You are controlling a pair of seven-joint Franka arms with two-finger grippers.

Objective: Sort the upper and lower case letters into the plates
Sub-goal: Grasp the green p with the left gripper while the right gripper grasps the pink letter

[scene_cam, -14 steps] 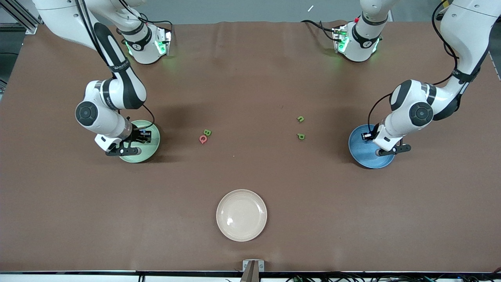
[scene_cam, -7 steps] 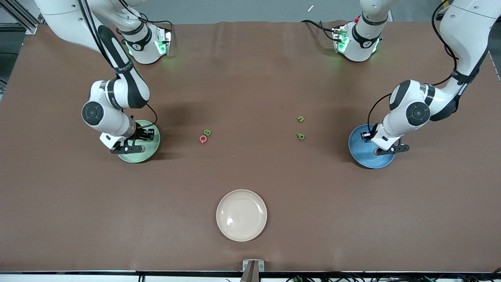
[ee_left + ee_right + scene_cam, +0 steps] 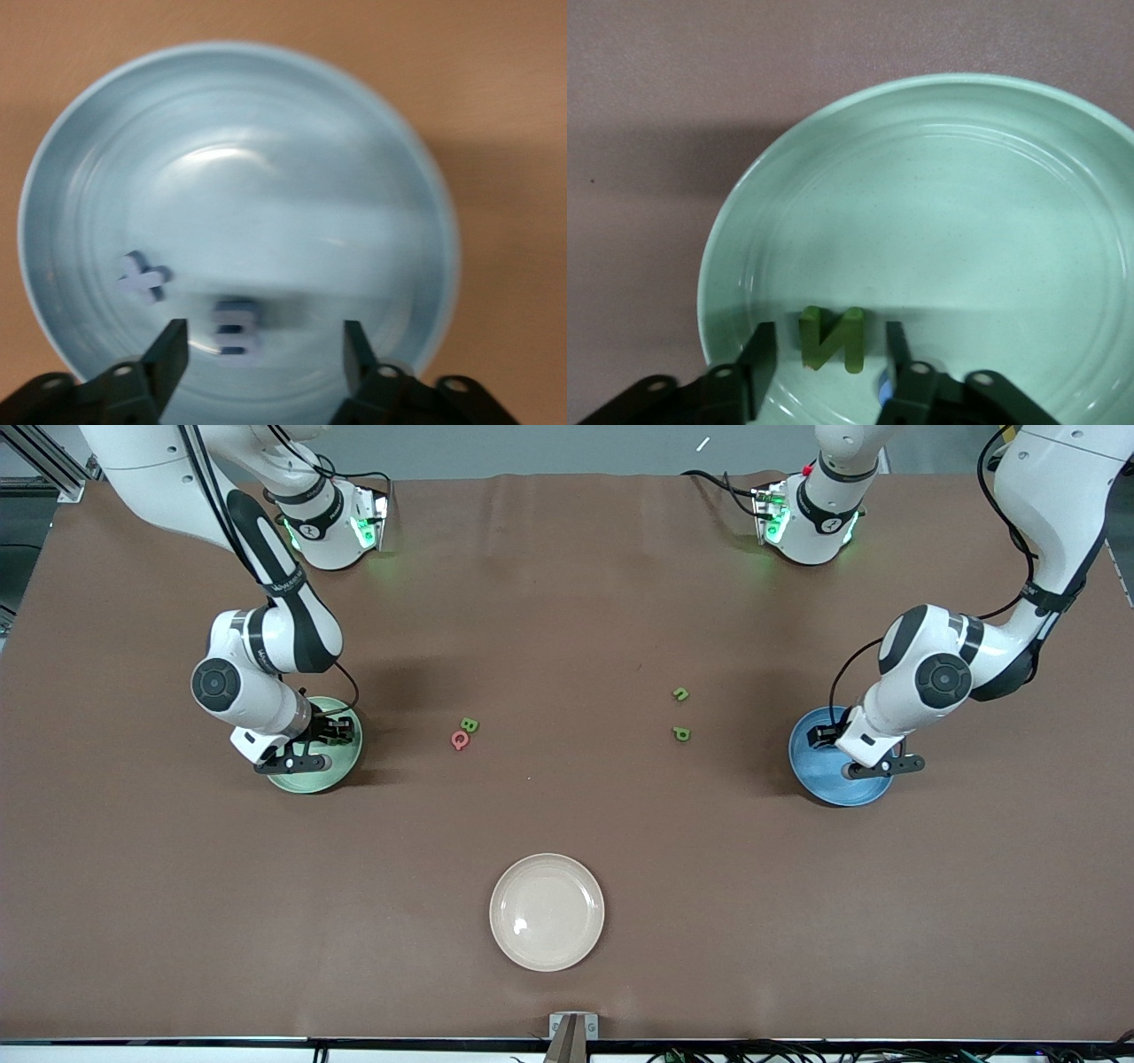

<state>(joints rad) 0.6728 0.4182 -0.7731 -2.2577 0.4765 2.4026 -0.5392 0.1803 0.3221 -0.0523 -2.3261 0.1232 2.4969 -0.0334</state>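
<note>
My right gripper [image 3: 334,732] hangs open over the mint green plate [image 3: 312,778]. In the right wrist view a green letter N [image 3: 831,338] lies on this plate [image 3: 966,221] between the fingers [image 3: 760,352], with a gap on each side. My left gripper [image 3: 829,735] stands open low over the blue plate [image 3: 833,779]. In the left wrist view a blurred blue letter [image 3: 237,326] lies on that plate [image 3: 266,150] between the wide-apart jaws, and a pale x-shaped letter [image 3: 142,281] lies beside it. A green B [image 3: 469,725], a red Q [image 3: 459,740], a green n [image 3: 680,693] and a green p [image 3: 681,733] lie on the table.
A cream-beige plate [image 3: 547,911] sits mid-table, nearer to the front camera than the loose letters. A bit of blue [image 3: 883,386] shows under one right finger. The brown table cover [image 3: 567,602] runs between the two plates.
Both grippers have gone from shut to open. The green N and the blue letter now lie free in their plates. Both arms have shifted slightly.
</note>
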